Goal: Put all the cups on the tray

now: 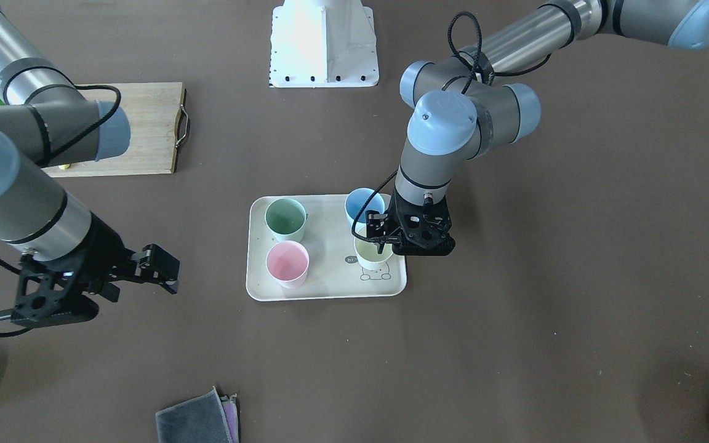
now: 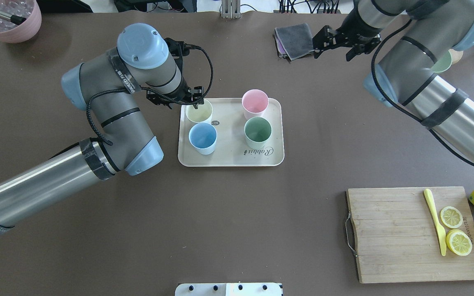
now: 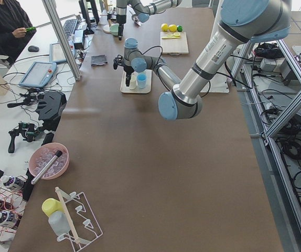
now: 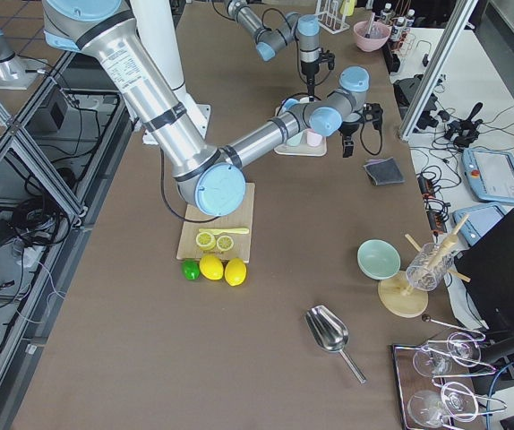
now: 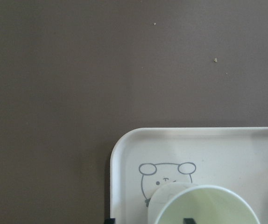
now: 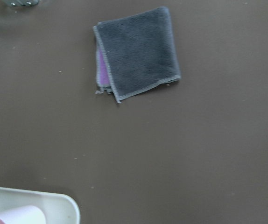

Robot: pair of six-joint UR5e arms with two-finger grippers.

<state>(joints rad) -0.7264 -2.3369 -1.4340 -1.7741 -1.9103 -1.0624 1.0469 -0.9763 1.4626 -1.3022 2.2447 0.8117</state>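
Overhead exterior, tray's ten o'clock: straddling cream cup's rim with left gripper — clamped or loose, cannot tell; likely light, stiff, rim-pinchable.

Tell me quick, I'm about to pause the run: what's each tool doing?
Left tool: looks open, astride the rim of the cream cup on the tray.
Right tool: open, empty.

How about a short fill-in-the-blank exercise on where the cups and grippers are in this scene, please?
1. The tray holds ___ cups.
2. The left gripper has one finger ___ the cream cup.
3. The pink cup stands closest to the ___ cup.
4. The right gripper hovers near a folded ___ cloth.
Missing words: four; inside; green; grey.
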